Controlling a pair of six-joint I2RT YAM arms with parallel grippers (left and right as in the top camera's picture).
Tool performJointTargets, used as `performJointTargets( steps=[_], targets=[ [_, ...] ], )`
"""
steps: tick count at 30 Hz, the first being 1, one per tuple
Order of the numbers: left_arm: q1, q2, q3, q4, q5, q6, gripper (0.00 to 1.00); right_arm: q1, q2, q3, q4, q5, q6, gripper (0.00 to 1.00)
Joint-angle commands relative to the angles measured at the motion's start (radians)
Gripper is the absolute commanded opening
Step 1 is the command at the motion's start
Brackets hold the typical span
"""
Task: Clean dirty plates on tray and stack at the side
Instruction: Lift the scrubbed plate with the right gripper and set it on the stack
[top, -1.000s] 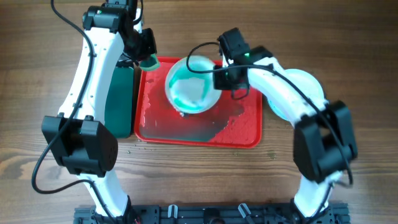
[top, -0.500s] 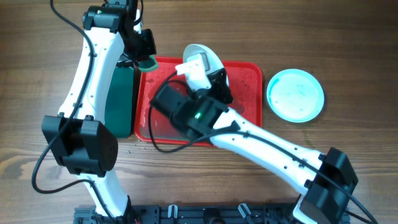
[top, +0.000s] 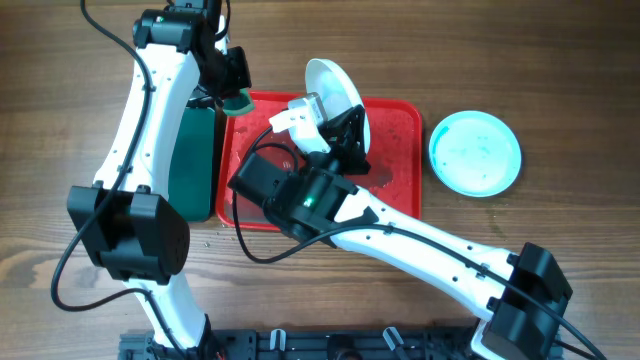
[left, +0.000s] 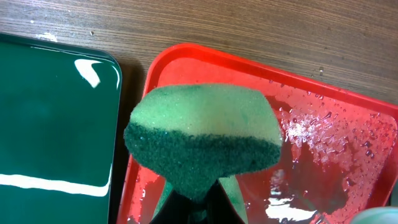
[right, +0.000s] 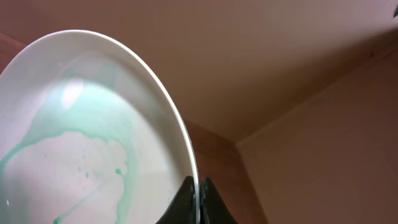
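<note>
Held plate (top: 335, 95): round and white, tipped steeply on edge and raised over the far rim of the tray (top: 398, 205). In the right wrist view its inner face (right: 93, 143) carries a thin, patchy teal-green film with pale runs and a few small specks. The outer band near the rim looks clean and white.
Right tool (right: 198, 198): closed narrowly on the rim of the held plate, one finger on each face. From overhead it (top: 345, 128) sits near the tray's far rim.
Second plate (top: 475, 152): pale aqua, lying flat on the desk (top: 560, 60) to the right of the tray and apart from it. Faint greenish marks show on its face.
Tray: red, rectangular, with a raised rim and rounded corners. Its floor (left: 323, 143) is wet and beaded with water drops.
Left tool (top: 232, 85): clamped on a sponge (left: 205, 134), held over the tray's far left corner.
Sponge: light green body with a dark green scouring layer.
Green tray (left: 56, 124): dark and glossy, just left of the red tray.
</note>
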Motion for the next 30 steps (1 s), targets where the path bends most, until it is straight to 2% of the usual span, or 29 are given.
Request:
performJointTargets(
  steps=[1, 3, 7, 10, 15, 18, 21, 30],
  targets=[
    [0.006, 0.004, 0.003, 0.001, -0.014, -0.009, 0.04, 0.007, -0.013, 0.011, 0.002, 0.043, -0.017, 0.04],
    [0.006, 0.004, 0.003, 0.001, -0.014, -0.009, 0.04, 0.006, -0.013, 0.011, -0.002, -0.060, -0.018, 0.04],
    [0.006, 0.004, 0.003, 0.000, -0.014, -0.008, 0.04, -0.051, -0.013, 0.011, -0.018, -0.550, -0.011, 0.04],
    [0.006, 0.004, 0.003, 0.000, -0.014, -0.008, 0.04, -0.208, -0.013, -0.011, -0.014, -1.000, 0.091, 0.04],
    [0.006, 0.004, 0.003, -0.007, -0.014, -0.008, 0.04, -0.502, -0.013, -0.035, 0.019, -1.370, -0.006, 0.04],
    [0.006, 0.004, 0.001, -0.011, -0.014, -0.008, 0.04, -0.705, -0.013, -0.035, 0.024, -1.500, -0.066, 0.04],
    [0.006, 0.004, 0.001, -0.022, -0.022, -0.001, 0.04, -0.919, -0.013, -0.045, -0.013, -1.508, -0.097, 0.04],
    [0.006, 0.004, 0.001, -0.026, -0.022, -0.001, 0.04, -1.302, -0.013, -0.194, -0.019, -1.469, -0.068, 0.04]
  ],
)
